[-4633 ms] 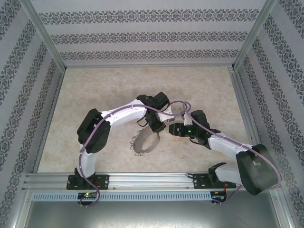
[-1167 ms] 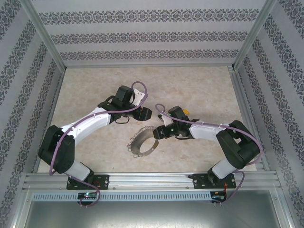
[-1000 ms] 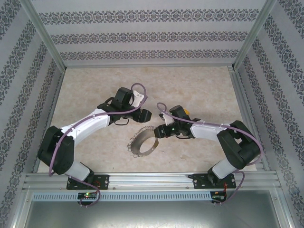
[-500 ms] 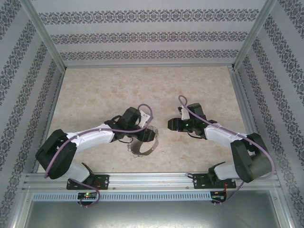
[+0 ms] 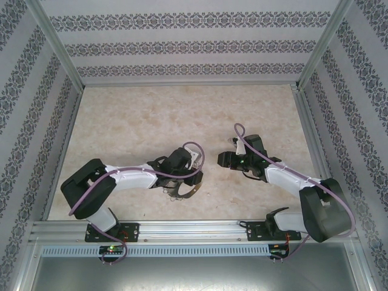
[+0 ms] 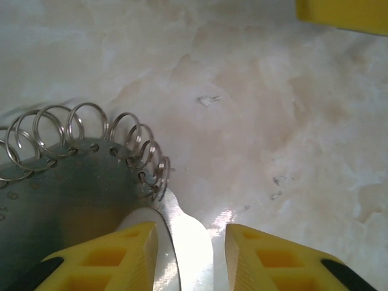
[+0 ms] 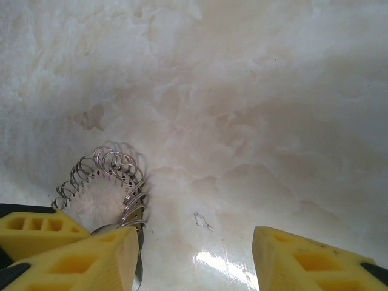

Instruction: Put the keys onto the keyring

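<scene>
Two arms are seen from the top cam over a pale marbled worktop (image 5: 133, 121). At approx. centre, near the front edge, the left gripper (image 5: 188, 177) is set down over the keyring (image 5: 180, 193). To its right, the right gripper (image 5: 223, 159) is held apart from it.

Left wrist cam: the keyring's flat band is straddled by the fingers (image 6: 103, 257), part-open. The band lies against the left one w/ a gap to the right one, so nothing is clamped yet. Small wire loops (image 6: 85, 121) are strung along the rim.

Right wrist cam: the fingers (image 7: 315, 260) are spread wide, w/ nothing held. The keyring is seen ahead, low left. A tiny speck (image 7: 202, 220) is noted on the worktop, too small to identify. Where the key is cannot be told.

Risks, as judged: the thin band could be skidded or flipped on the glossy surface if pinched off-centre. Loops could be snagged by a finger, and the keyring could be dropped if lifted w/ a weak grip.

Writing: faint stamped marks on the band can't be read; no brand is made out.
</scene>
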Available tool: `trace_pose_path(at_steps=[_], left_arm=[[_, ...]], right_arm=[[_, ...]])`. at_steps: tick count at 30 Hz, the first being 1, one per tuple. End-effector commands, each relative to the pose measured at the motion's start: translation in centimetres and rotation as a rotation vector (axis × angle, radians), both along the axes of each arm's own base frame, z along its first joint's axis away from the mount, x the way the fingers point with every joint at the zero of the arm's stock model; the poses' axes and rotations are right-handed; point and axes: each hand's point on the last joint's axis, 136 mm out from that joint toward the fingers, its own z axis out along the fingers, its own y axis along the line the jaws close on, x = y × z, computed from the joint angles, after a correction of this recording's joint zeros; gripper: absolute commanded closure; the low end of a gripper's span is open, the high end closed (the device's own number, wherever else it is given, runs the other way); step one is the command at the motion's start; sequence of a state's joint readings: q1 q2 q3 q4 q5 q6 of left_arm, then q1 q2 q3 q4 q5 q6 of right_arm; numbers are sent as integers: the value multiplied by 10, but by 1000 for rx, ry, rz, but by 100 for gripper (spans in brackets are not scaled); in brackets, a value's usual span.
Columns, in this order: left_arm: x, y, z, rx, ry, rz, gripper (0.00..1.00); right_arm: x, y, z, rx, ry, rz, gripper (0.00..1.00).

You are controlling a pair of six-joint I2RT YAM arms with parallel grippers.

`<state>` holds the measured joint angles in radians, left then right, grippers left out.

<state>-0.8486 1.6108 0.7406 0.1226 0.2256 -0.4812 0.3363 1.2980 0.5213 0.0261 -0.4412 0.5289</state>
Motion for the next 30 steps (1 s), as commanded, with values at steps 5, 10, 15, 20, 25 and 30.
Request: trace_pose_path(at_steps=[5,10,15,20,25,30], left_arm=[[11,-11,-2,-7,-40,40,69],[15,-13,-6,6,-50,44,69],[19,-15,-10,24,-59,44,69],[23,-19,-13,35,-68,37,69],[25,-22,-14,44,-72,31,70],[26,-20,-20,63,-68,35,76]], right_arm=[[4,-5,1,-4,-7,-26,46],[5,-4,-1,-5,-4,-24,46],[5,-4,-1,-4,-6,-23,46],[6,-4,0,-3,-9,-20,46],[6,-4,-1,-5,-8,-21,46],[6,-5,0,-2,-11,-20,46]])
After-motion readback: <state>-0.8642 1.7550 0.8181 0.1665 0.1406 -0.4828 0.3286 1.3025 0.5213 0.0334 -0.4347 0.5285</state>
